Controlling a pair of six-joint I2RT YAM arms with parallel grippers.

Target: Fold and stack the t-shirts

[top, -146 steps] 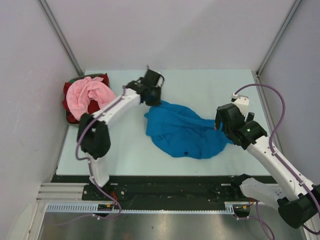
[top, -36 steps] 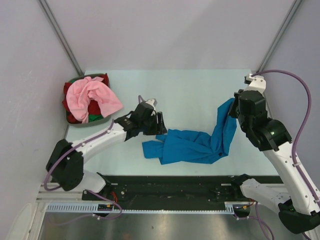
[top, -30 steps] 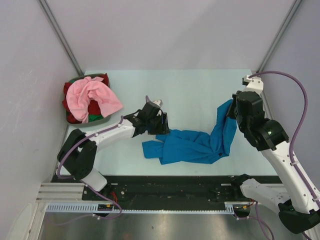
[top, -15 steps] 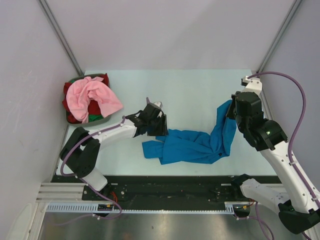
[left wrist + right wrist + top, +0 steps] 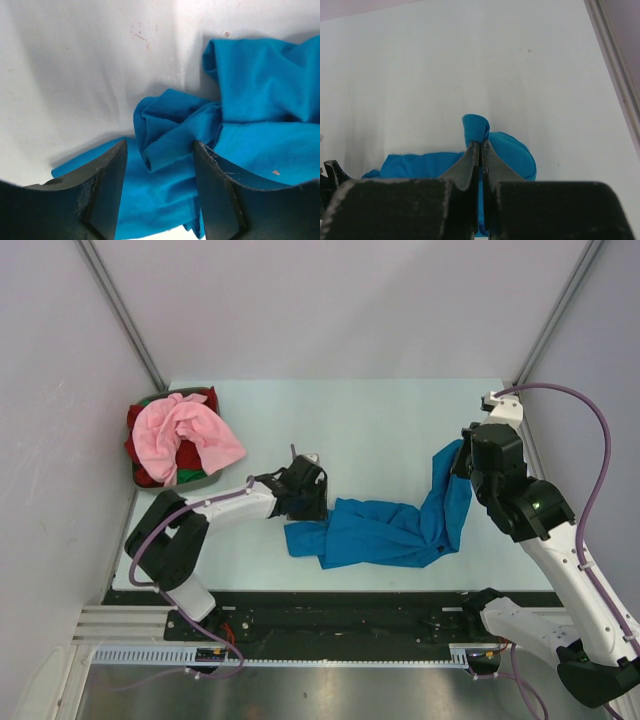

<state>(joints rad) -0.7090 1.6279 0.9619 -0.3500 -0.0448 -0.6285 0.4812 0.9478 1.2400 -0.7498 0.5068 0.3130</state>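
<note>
The bright blue t-shirt [image 5: 380, 530] lies crumpled along the near middle of the table. Its right end is lifted off the surface by my right gripper [image 5: 462, 457]. In the right wrist view the right gripper [image 5: 479, 143] is shut on a bunched tip of the blue t-shirt [image 5: 476, 127]. My left gripper [image 5: 305, 504] is low over the shirt's left end. In the left wrist view the left gripper [image 5: 160, 146] is open, and a rolled fold of the blue t-shirt [image 5: 167, 142] lies between its fingers [image 5: 107, 182]. The pink t-shirt [image 5: 185, 430] is piled on the red t-shirt [image 5: 138, 455], with a bit of green [image 5: 190, 476].
The dark grey basket [image 5: 200, 481] with the pink, red and green cloth stands at the table's far left. A metal frame rail [image 5: 525, 430] runs along the right edge near my right arm. Bare table [image 5: 380, 425] stretches behind the blue shirt.
My left gripper has come down a little nearer over the blue shirt's left end. The right gripper has shut on the cloth and lifted it.
</note>
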